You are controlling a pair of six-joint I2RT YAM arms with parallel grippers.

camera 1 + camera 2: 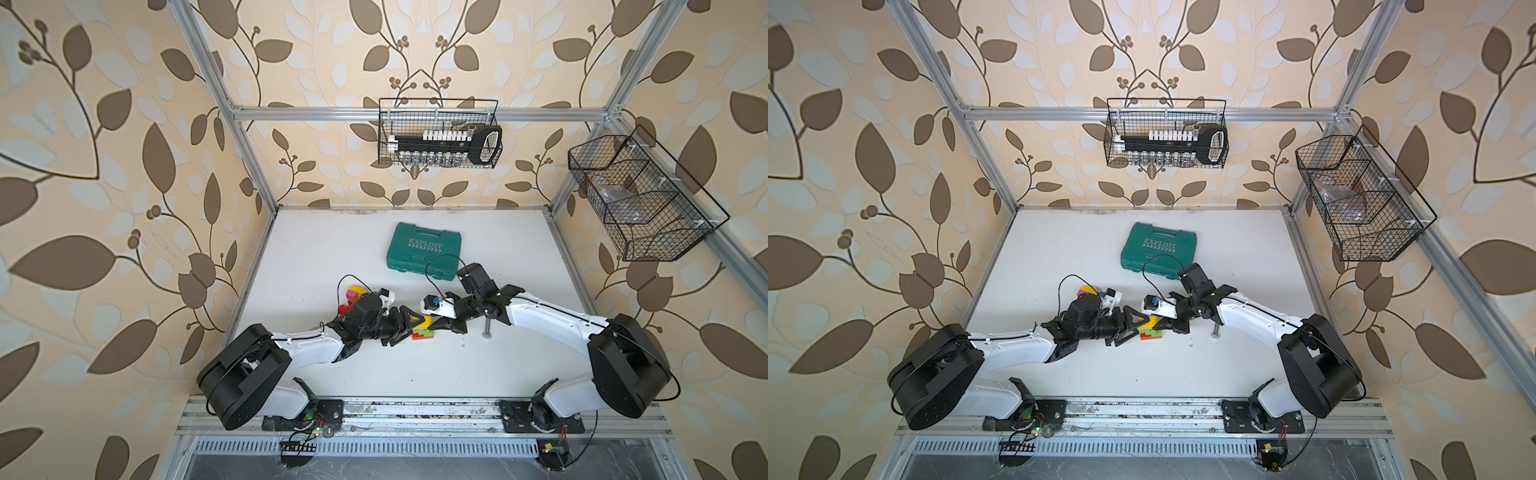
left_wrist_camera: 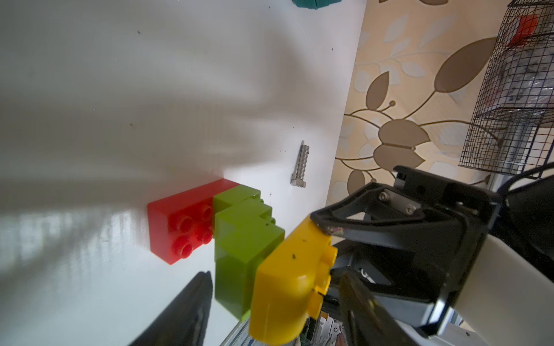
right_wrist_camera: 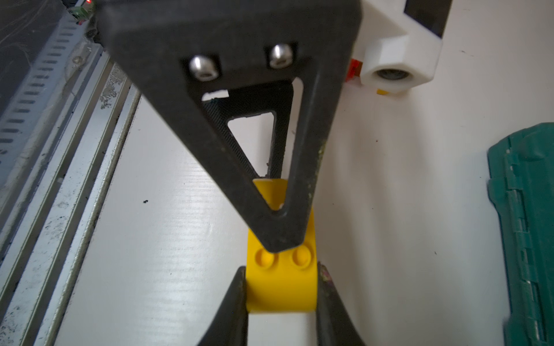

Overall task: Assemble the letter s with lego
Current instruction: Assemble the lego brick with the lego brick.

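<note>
Placement: right tool clamping yellow brick, left tool gaping; I'm judging it needs pressing onto green bricks.

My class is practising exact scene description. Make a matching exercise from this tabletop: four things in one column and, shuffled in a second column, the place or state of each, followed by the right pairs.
Things
1. yellow brick
2. red brick
3. bolt
4. tool case

Place or state
A. teal, closed, toward the back of the table
B. clamped in the right gripper
C. grey metal, lying alone
D. lying flat, joined to green bricks

Pairs: 1-B, 2-D, 3-C, 4-A
</note>
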